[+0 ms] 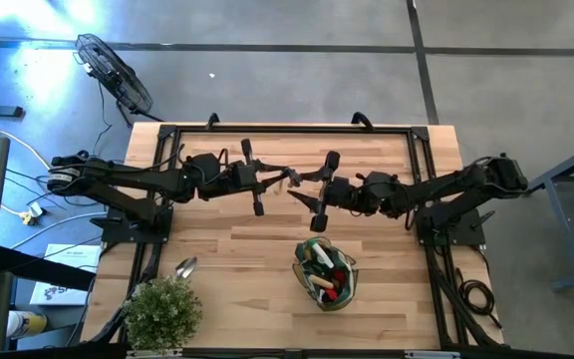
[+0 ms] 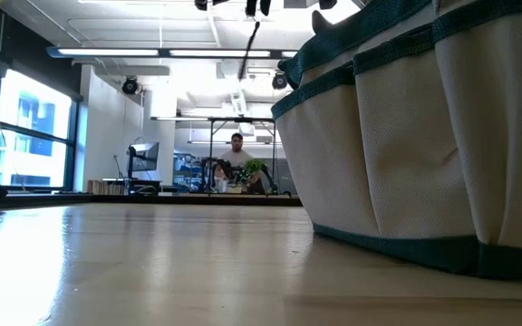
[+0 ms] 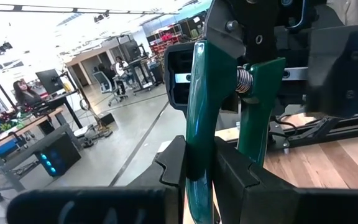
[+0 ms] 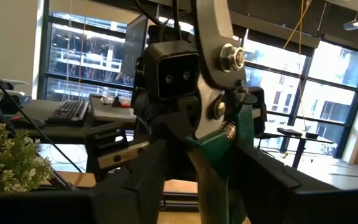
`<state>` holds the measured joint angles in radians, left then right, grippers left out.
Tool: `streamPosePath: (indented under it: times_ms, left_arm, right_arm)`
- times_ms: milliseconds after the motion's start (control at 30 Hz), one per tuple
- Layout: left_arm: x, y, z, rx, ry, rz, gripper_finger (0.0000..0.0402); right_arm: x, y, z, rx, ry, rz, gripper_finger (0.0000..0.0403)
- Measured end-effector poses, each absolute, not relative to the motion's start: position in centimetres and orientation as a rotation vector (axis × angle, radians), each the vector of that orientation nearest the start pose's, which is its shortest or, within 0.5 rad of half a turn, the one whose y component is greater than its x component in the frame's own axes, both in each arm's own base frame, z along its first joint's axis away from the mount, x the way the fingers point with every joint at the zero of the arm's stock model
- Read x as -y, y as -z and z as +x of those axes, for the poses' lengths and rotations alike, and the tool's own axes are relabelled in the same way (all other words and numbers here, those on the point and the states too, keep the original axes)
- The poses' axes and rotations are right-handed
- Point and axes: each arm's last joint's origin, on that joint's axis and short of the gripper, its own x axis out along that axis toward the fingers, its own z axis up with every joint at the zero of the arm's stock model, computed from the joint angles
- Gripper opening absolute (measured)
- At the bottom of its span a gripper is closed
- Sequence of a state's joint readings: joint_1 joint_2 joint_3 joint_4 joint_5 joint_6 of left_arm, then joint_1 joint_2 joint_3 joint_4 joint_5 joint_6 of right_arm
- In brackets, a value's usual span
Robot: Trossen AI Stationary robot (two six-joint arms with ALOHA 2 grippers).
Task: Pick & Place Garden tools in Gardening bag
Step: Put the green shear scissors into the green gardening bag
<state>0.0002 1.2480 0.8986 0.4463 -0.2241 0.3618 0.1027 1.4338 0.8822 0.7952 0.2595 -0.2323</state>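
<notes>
Green-handled pruners [image 3: 199, 106] with a coil spring and silver blades [image 4: 211, 37] hang in the air over the table's middle, between my two grippers. My left gripper [image 1: 287, 179] comes from the left and is shut on the pruners. My right gripper [image 1: 313, 183] comes from the right and is closing on them. The gardening bag [image 1: 325, 275] stands on its base at the near middle, with several tools sticking out of its mouth. It fills the right of the low view [image 2: 424, 136]. A silver scoop [image 1: 185, 266] lies on the table at the near left. My left gripper pinches one green handle [image 3: 197, 163] of the pruners between its two fingers [image 3: 174, 169]. The second handle [image 3: 253, 106] runs past the outer side of the other finger. The pruners are lifted clear of the table. My right gripper is closing on the pruners at the green handle top [image 4: 219, 158], just below the spring and pivot bolt, between its two fingers [image 4: 149, 180]. The silver blades stick out past the fingertips. The pruners are clear of the table.
A bushy potted plant [image 1: 164, 310] stands at the near left corner. A black frame [image 1: 287, 128] runs round the table's far and side edges. Bare wood lies between the bag and the arms. People sit at desks in the room beyond [image 2: 236, 149].
</notes>
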Motion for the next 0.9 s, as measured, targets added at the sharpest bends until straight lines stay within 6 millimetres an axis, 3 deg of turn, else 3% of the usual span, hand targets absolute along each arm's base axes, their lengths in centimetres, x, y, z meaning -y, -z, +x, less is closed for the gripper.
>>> streamPosePath:
  times_ms: [333,900]
  left_arm:
    - [-0.7,-33.3,28.3,0.029,-0.243,0.347,0.0043]
    - [-0.7,-33.0,28.3,-0.001,-0.245,0.359,0.0087]
  right_arm:
    - [-1.3,-30.6,31.8,0.174,0.212,-0.15,0.0062]
    - [-1.3,-30.5,31.8,0.162,0.212,-0.129,0.0058]
